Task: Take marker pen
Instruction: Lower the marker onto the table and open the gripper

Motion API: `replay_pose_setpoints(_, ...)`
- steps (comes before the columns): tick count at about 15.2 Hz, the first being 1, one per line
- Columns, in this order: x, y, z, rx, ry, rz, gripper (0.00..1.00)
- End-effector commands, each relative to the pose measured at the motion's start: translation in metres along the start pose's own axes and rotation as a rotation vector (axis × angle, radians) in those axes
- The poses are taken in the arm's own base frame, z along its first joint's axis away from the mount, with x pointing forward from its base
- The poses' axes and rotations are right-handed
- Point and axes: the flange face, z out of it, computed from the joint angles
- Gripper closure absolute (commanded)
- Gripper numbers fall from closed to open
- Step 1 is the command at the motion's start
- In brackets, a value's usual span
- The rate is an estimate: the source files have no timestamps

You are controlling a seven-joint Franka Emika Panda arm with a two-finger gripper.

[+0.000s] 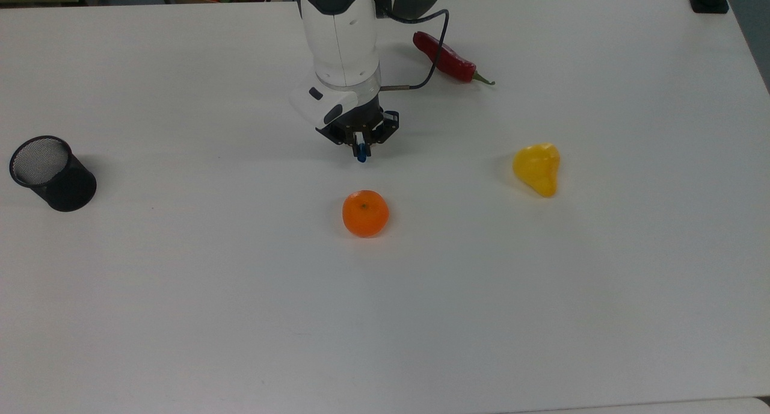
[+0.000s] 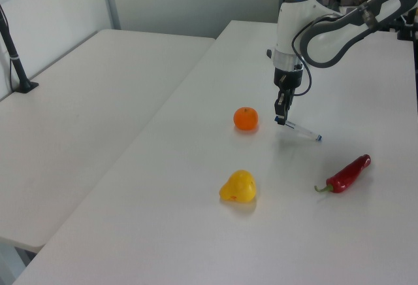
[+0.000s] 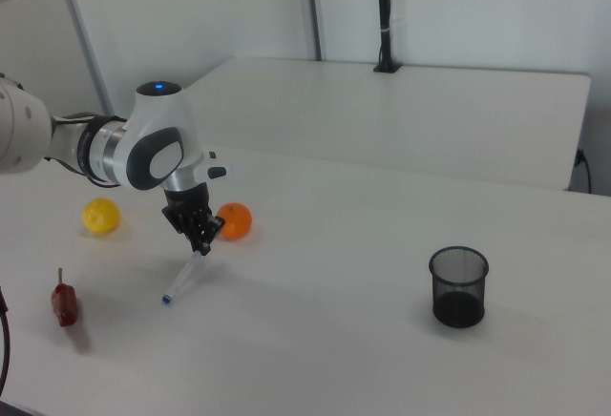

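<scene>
Marker pen [image 2: 302,131]: slim white barrel, blue at both ends, hanging tilted from the gripper [image 2: 280,119] just beside the orange [image 2: 246,118], on the left view's right of it. The capped end is sitting between the fingers [image 1: 361,151]; the far blue tip is slanting down toward the tabletop [image 1: 180,293], and whether it is touching the surface or clearing it is hard to judge, though the right view suggests it is hanging just above.

Fingers: starting to loosen on the pen's blue cap end, pointing downward.

Step in hand: the pen is being lowered to the tabletop, and the gripper is starting to open to release it. The next move is calling for a gentle release, since the barrel is being held near one end and is likely to swing.

Other items, placed from the orange: yellow pear-shaped fruit [image 1: 537,168] well apart to the top view's right; red chili [image 1: 448,60] beyond the gripper, farther right; black mesh cup [image 1: 51,173] far to the top view's left.
</scene>
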Motion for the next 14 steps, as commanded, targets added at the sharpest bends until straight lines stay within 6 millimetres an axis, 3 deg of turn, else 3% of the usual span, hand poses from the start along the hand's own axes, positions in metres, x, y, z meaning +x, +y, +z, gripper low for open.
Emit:
replay_pose_setpoints(1, -0.003, -0.002, -0.001, -0.014, 0.019, -0.006, 0.51)
replay_pose_setpoints(2, -0.003, -0.002, -0.001, -0.016, 0.019, -0.011, 0.46)
replay_pose_setpoints(5, -0.002, -0.002, -0.001, -0.027, 0.021, -0.021, 0.14)
replay_pose_setpoints(7, -0.002, -0.002, -0.001, -0.027, 0.021, -0.021, 0.01)
replay_pose_setpoints(12, -0.002, -0.001, -0.004, -0.029, 0.023, -0.022, 0.00)
replay_pose_setpoints(14, -0.002, 0.002, -0.014, -0.027, 0.029, -0.018, 0.00)
